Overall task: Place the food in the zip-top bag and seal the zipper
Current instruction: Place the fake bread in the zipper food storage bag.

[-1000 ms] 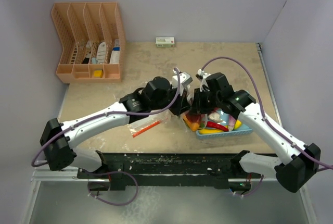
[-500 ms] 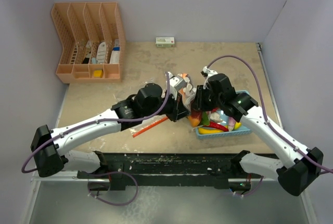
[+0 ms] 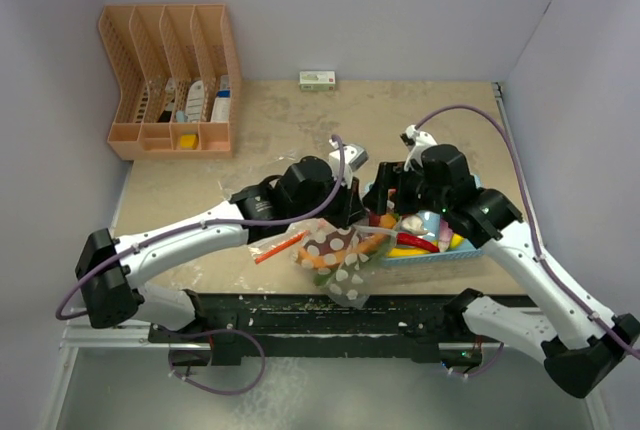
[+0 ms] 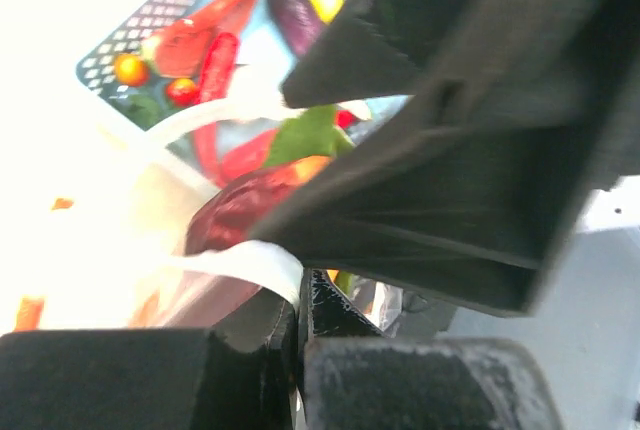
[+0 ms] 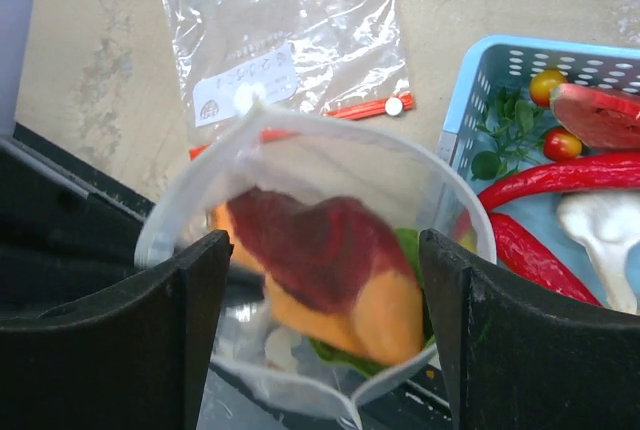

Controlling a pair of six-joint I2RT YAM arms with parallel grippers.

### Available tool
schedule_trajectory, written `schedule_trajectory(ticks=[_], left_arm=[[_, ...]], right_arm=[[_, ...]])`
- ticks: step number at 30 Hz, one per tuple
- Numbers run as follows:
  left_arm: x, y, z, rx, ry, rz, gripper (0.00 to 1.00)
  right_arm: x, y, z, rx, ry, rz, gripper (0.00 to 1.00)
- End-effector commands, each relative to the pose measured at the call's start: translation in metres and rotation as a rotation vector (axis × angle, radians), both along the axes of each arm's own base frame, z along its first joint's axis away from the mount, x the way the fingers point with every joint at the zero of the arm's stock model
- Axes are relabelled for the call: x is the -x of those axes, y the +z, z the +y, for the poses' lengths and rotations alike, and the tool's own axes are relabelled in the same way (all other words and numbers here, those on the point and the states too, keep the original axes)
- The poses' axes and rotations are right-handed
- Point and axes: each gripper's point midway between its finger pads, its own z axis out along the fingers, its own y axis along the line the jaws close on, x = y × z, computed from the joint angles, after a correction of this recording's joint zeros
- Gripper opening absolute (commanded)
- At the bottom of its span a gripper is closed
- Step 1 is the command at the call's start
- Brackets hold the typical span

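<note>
The dotted clear zip-top bag (image 3: 335, 258) droops from my left gripper (image 3: 352, 212) toward the table's front edge. That gripper (image 4: 300, 300) is shut on the bag's mouth edge. The zipper (image 5: 320, 122) stands open as a pale ring. My right gripper (image 5: 322, 250) hangs open right above the mouth, holding nothing. Inside the bag lie a dark red and orange food chunk (image 5: 330, 260) and a green leafy piece (image 5: 408, 250). More food, red chili peppers (image 5: 560, 180) among it, lies in the light blue basket (image 5: 470, 80).
A second clear bag (image 5: 285, 40) with a white label lies flat on the table, its red-orange strip (image 3: 280, 247) left of the dotted bag. A peach desk rack (image 3: 170, 80) stands back left, with a small box (image 3: 317, 79) at the back wall.
My right gripper has opened and the dark red and orange chunk now sits in the bag. The bag, bunched between the grippers before, has dropped and spread toward the front edge.
</note>
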Motion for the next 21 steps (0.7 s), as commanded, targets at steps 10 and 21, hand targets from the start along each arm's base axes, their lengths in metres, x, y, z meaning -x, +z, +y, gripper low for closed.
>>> schedule_trajectory(ticks=[10, 21], left_arm=[[-0.029, 0.098, 0.089, 0.055, 0.367, -0.225, 0.0], [-0.019, 0.122, 0.12, 0.041, 0.353, -0.338, 0.0]], right_arm=[[0.009, 0.026, -0.073, 0.098, -0.38, -0.007, 0.7], [-0.008, -0.079, -0.1, 0.341, -0.574, 0.278, 0.61]])
